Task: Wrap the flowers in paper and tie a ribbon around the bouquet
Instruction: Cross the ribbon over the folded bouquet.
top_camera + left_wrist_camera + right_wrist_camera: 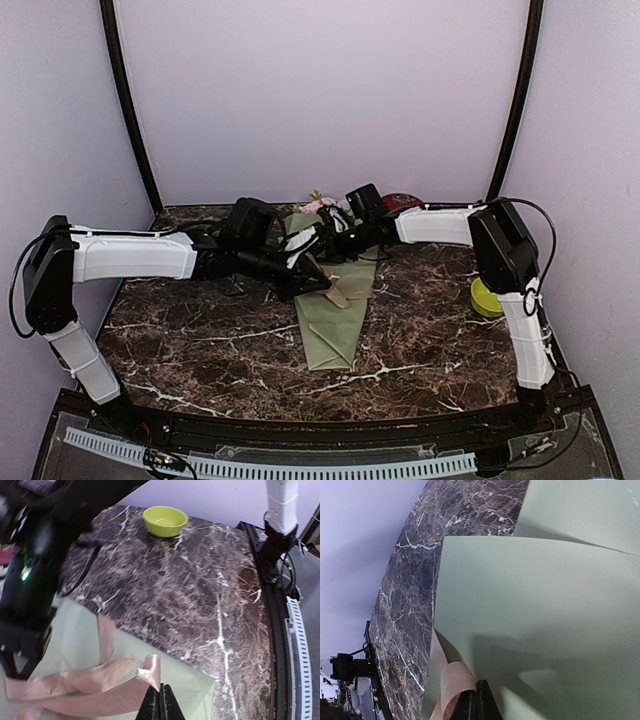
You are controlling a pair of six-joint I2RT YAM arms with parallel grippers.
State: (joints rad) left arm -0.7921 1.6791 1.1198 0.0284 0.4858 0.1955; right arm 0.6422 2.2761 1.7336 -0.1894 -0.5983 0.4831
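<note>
The tabletop (200,345) is dark brown marble-look stone, veined in white and faintly glossy. Plain lilac walls enclose it on three sides: a back wall (320,90), a left wall (50,120) and a right wall (590,120). They may be fabric or board; the view is too soft to tell. Two thin black poles, the left pole (130,110) and the right pole (516,100), rise from the far corners and lean outward. A black rail (340,435) edges the near side, with a white slotted strip (300,469) below it. The light is soft and even.
</note>
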